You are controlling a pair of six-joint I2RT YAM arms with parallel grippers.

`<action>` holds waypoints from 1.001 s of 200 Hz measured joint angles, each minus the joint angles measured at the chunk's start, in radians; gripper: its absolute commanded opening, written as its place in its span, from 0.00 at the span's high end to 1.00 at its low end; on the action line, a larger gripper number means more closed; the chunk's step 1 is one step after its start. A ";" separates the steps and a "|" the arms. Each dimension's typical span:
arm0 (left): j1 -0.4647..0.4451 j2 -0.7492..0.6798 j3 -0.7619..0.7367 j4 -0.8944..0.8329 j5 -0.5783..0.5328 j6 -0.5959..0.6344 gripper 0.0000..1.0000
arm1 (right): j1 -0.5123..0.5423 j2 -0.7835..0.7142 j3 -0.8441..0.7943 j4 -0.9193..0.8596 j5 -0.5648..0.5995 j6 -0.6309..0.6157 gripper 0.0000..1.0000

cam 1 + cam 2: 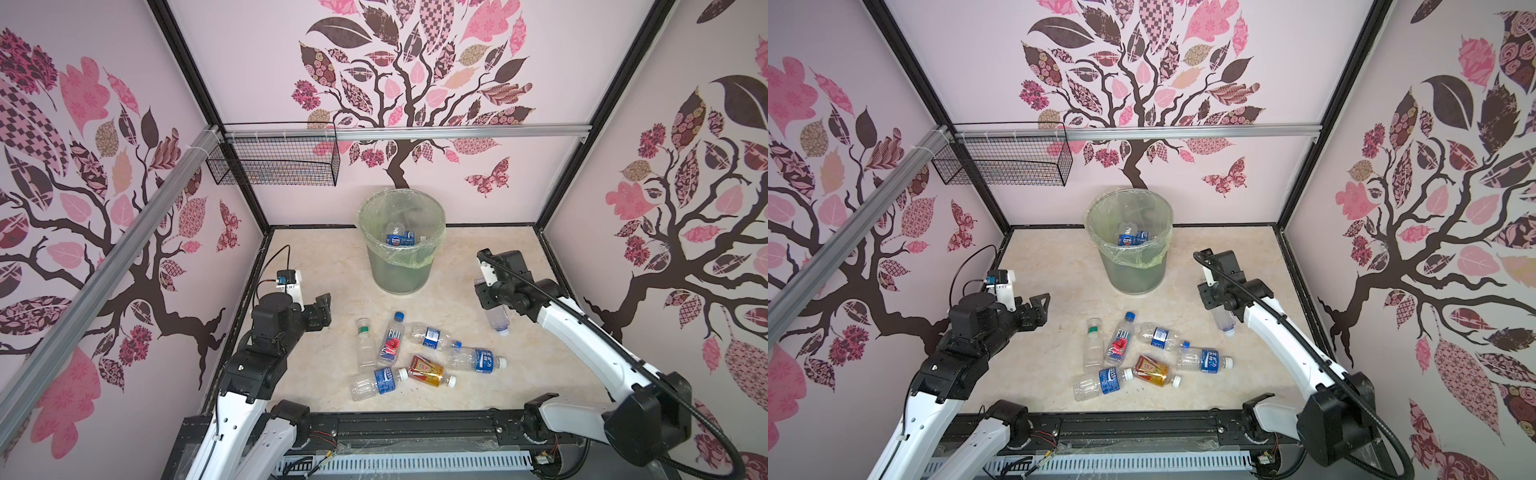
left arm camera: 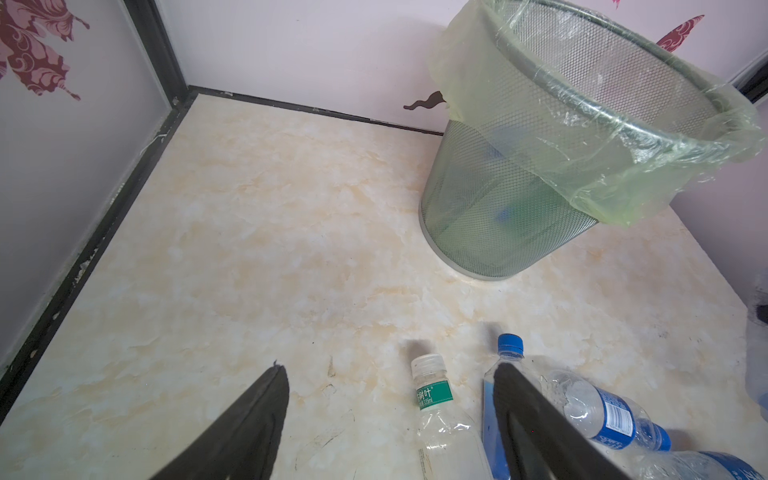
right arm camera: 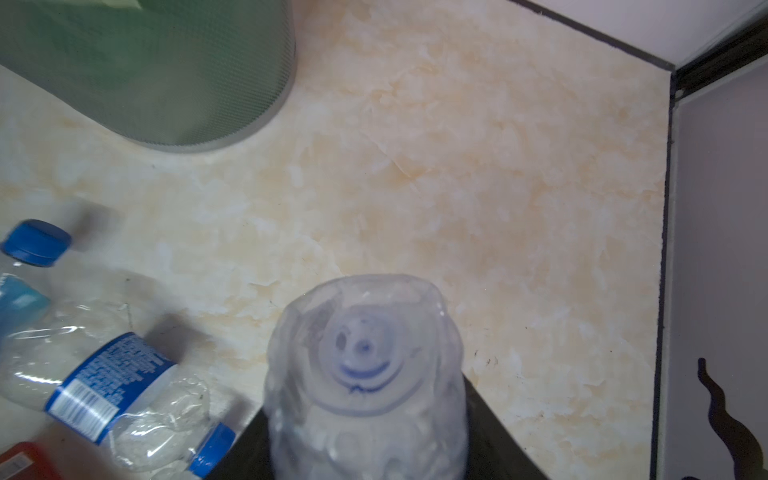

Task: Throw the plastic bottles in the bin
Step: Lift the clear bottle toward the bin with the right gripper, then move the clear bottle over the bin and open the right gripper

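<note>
One clear bottle [image 1: 498, 321] is hanging cap-down, nearly upright, pinched in my right gripper [image 1: 491, 308]; I am reading the bin [image 1: 400, 270] as lying left and farther back. Left gripper [image 1: 322, 308] is hovering spread, empty.

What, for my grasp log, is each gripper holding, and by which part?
Right gripper holds a clear bottle by its base end; left gripper is open, holding nothing.
</note>
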 measured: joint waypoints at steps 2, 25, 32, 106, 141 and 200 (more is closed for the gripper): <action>0.000 0.000 0.000 0.000 0.000 -0.001 0.19 | 0.000 -0.010 0.000 0.002 -0.007 0.000 0.46; 0.000 0.000 0.000 0.000 0.000 -0.009 0.19 | -0.004 -0.127 0.000 0.036 -0.094 0.016 0.44; 0.000 0.000 0.000 0.000 0.001 -0.012 0.20 | -0.005 -0.161 0.000 0.047 -0.128 0.021 0.44; 0.000 0.010 0.000 0.000 0.014 -0.040 0.21 | -0.008 -0.396 -0.090 0.182 -0.422 0.103 0.48; 0.000 0.002 0.000 0.000 0.023 -0.056 0.22 | -0.008 -0.404 -0.095 0.244 -0.492 0.152 0.49; 0.000 -0.017 0.000 -0.034 0.034 -0.068 0.21 | -0.007 -0.119 0.154 0.418 -0.582 0.252 0.50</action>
